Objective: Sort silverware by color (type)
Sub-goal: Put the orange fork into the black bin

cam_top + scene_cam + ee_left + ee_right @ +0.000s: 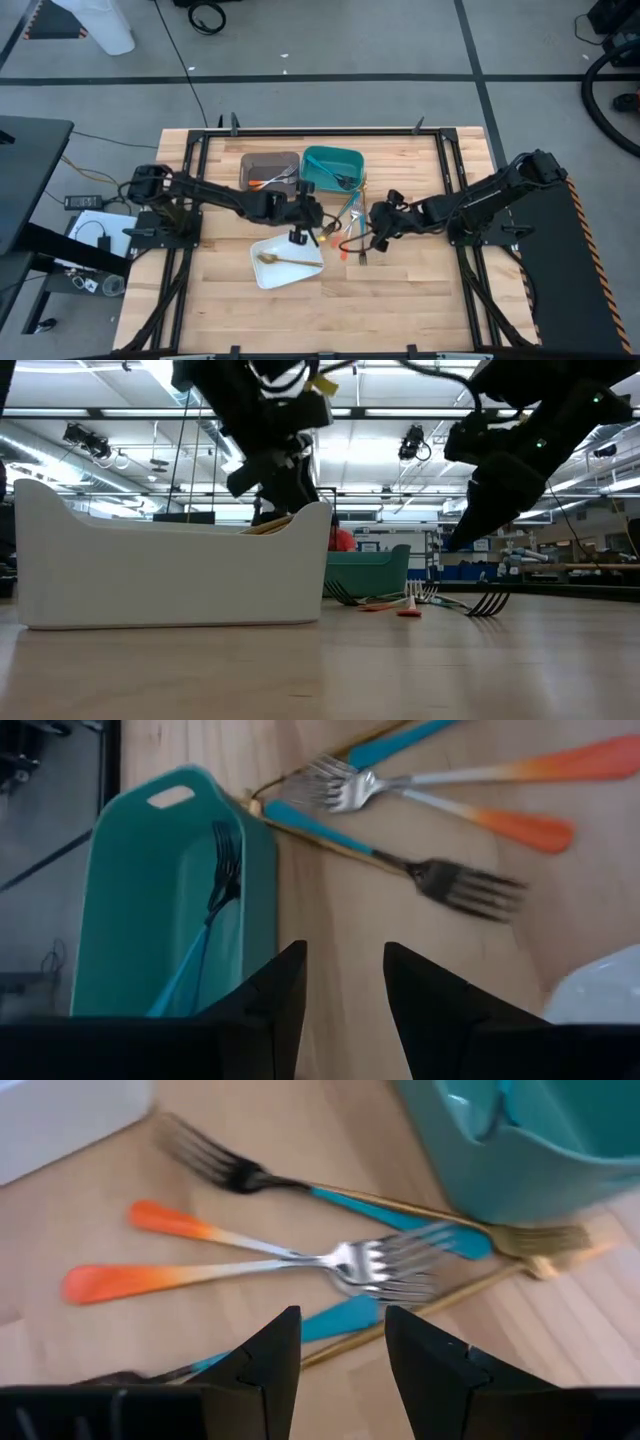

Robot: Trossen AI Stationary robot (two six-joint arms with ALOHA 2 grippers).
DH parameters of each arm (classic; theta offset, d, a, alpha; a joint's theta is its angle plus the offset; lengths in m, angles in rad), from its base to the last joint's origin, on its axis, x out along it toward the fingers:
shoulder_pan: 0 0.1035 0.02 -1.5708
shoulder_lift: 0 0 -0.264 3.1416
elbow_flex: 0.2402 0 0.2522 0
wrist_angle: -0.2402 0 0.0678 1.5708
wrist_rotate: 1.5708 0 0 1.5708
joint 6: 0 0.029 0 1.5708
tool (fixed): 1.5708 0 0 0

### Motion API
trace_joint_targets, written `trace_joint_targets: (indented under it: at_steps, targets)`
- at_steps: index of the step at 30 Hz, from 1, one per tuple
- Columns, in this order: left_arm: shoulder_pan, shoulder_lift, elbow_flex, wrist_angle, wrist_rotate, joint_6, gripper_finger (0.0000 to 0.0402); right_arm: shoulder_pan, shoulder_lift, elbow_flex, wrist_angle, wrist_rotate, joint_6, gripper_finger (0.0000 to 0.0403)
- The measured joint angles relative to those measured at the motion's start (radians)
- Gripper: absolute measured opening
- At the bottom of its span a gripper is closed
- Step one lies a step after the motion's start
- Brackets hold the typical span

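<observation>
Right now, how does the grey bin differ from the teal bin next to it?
The grey bin is a dull brown-grey; the teal bin is bright blue-green. The grey bin holds orange-handled silverware, while the teal bin holds two teal-handled forks with dark tines. The grey bin sits nearer the left arm's side, the teal bin nearer the right arm's. Both are small rounded tubs, side by side at the table's far edge.

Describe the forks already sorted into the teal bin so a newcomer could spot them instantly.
Find the teal bin at the table's far side, right of the grey bin. Inside lie two blue-handled forks with dark tines. Unlike the forks loose on the wood, they sit within the bin's walls.
</observation>
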State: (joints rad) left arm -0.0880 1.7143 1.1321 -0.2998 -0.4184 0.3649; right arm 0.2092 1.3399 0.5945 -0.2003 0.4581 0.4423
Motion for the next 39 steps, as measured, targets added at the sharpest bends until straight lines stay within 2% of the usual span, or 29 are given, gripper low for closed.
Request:
trace_joint_targets:
  at_steps: [7,11,14,17,23,29,35,39]
  targets:
    - [0.084,-0.004,-0.014,0.027,0.107,0.061,0.0143,-0.043,0.008,0.0,-0.01,0.101,0.114,0.0158]
    - [0.118,-0.004,-0.014,0.049,0.177,0.06,0.0143,-0.063,0.061,0.0,-0.008,0.147,0.189,0.0158]
    - [0.134,-0.004,-0.014,0.076,0.188,0.059,0.0143,-0.09,0.102,0.0,-0.005,0.178,0.256,0.0158]
    - [0.145,-0.004,-0.018,0.118,0.196,0.048,0.0143,-0.128,0.138,0.0,0.016,0.172,0.303,0.0158]
    - [0.168,-0.002,-0.111,0.289,0.243,0.07,0.0143,-0.196,0.206,0.0,0.126,0.088,0.307,0.0158]
    - [0.197,-0.002,-0.127,0.289,0.254,0.089,0.0143,-0.246,0.212,0.0,0.157,0.065,0.322,0.0158]
    - [0.242,-0.002,-0.127,0.303,0.387,0.088,0.0143,-0.275,0.22,0.0,0.166,0.071,0.31,0.0158]
    - [0.265,-0.002,-0.127,0.316,0.423,0.092,0.0143,-0.279,0.227,0.001,0.185,0.065,0.292,0.0158]
